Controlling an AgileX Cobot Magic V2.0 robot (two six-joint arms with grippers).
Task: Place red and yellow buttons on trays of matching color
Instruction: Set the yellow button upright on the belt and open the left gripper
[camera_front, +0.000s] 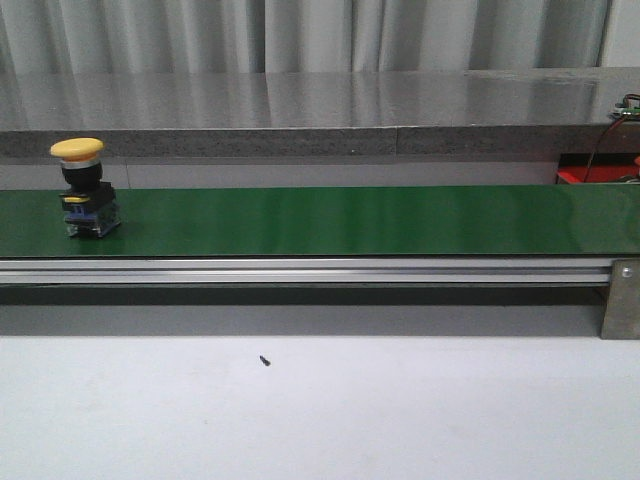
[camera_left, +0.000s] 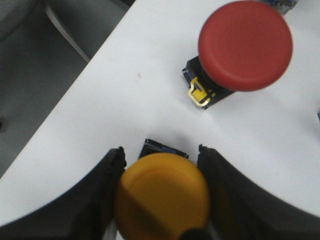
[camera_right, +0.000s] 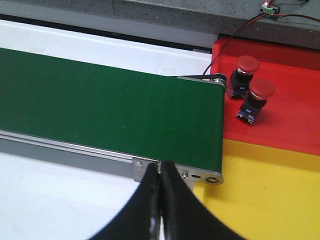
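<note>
A yellow button stands upright on the green belt at its far left; no gripper shows in the front view. Over a white table, my left gripper is shut on another yellow button, its black fingers pressed against both sides of the cap. A red button stands just beyond it. My right gripper is shut and empty, hanging near the belt's end. There, two red buttons sit in the red tray, beside the yellow tray.
An aluminium rail runs along the belt's front, with a metal bracket at the right. A grey stone ledge lies behind. Wires and a small board sit on it. The white table's edge drops off near the left gripper.
</note>
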